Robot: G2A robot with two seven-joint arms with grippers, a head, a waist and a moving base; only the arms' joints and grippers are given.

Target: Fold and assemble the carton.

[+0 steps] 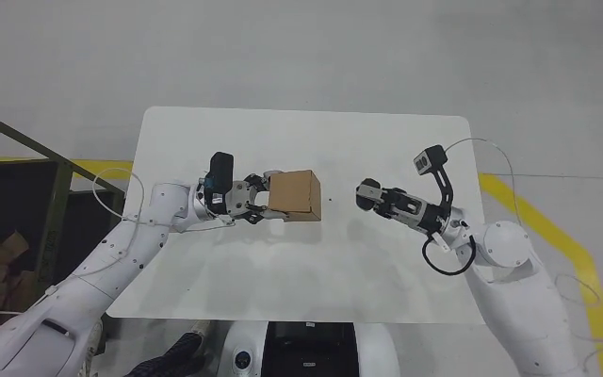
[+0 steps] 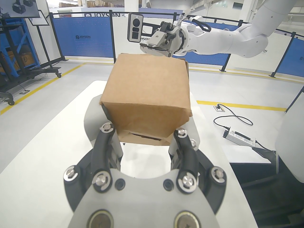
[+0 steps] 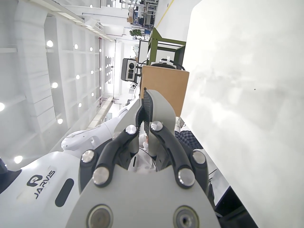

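- The carton (image 1: 294, 194) is pinched at its near end by the left tool (image 1: 254, 200).
- The right tool (image 1: 367, 194), pressed together, is pointed at the far end, well apart.

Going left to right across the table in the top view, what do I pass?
left gripper → carton → right gripper

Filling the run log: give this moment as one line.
carton: in the air | left gripper: around carton's end | right gripper: shut, empty, apart from carton
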